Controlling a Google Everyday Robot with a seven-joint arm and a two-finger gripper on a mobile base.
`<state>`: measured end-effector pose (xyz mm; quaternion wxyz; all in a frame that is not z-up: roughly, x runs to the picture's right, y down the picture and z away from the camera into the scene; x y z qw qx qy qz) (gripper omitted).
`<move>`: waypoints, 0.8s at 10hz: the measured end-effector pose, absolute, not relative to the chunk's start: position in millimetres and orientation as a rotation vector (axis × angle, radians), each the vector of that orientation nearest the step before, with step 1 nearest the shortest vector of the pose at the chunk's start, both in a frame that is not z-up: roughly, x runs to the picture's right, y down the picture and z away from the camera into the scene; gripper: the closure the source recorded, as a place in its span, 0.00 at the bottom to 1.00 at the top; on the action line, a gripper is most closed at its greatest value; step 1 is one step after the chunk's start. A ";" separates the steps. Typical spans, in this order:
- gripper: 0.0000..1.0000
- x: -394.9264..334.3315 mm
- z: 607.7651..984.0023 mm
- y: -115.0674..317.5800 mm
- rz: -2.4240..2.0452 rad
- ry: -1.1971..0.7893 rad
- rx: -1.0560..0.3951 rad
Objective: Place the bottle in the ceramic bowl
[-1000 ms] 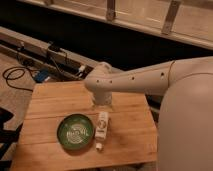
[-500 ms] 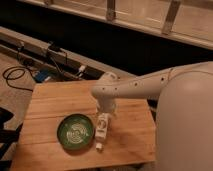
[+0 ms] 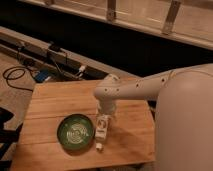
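One slim whitish bottle (image 3: 102, 130) beside green ringed bowl (image 3: 61, 131); tool (image 3: 104, 117) over it, grip unclear.

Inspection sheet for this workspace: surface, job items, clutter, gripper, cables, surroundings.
Surface: wooden table with a plank top.
Job's things: ceramic bowl sits upright near the front edge with nothing inside. The bottle lies on the table just right of the bowl in the camera view, not in it.
Clutter: nothing seen.
Gripper: gripper points down over the bottle's far end; contact cannot be told.
Cables: dark cables looped on the floor left of the table.
Surroundings: long ledge behind the table; robot's white body at right.
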<state>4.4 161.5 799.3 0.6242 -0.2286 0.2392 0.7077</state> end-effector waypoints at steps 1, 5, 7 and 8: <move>0.35 7.4 799.4 161.5 1.628 0.553 -0.522; 0.35 -4.2 803.9 160.1 1.611 0.556 -0.526; 0.35 -5.8 806.0 159.4 1.613 0.557 -0.529; 0.35 1.1 806.1 159.8 1.621 0.559 -0.530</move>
